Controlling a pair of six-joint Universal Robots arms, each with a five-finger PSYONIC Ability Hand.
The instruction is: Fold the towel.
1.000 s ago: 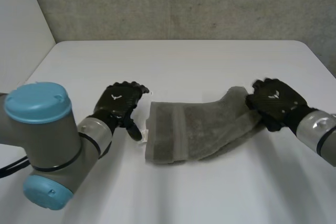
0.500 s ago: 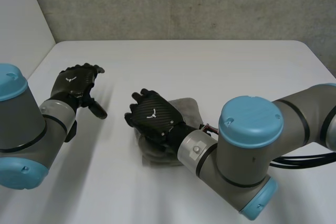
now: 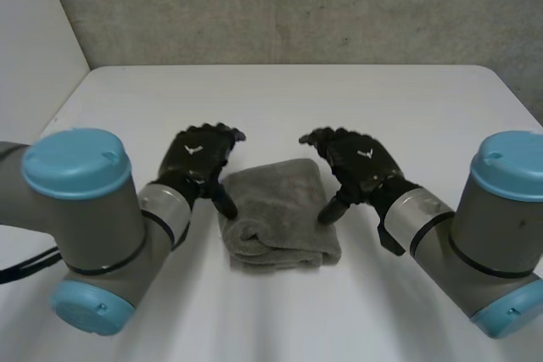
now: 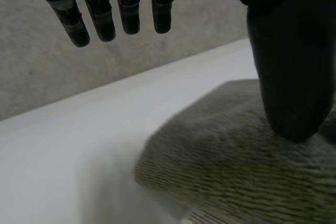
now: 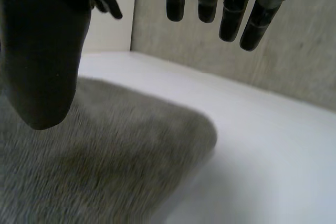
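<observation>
The grey towel lies folded into a small thick pad in the middle of the white table. My left hand hovers at the towel's left edge, open, its thumb tip close over the cloth. My right hand is at the towel's right edge, also open, thumb pointing down beside the cloth. Neither hand holds the towel. In both wrist views the fingers are above the table, clear of the towel.
A grey wall stands behind the table's far edge. Both arms' big elbow joints with light-blue caps sit low at the near left and near right of the table.
The right hand carried the towel's right end over to the left, laid it down as a fold, let go and drew back right. The left hand swung away left and returned to the towel's left edge.
</observation>
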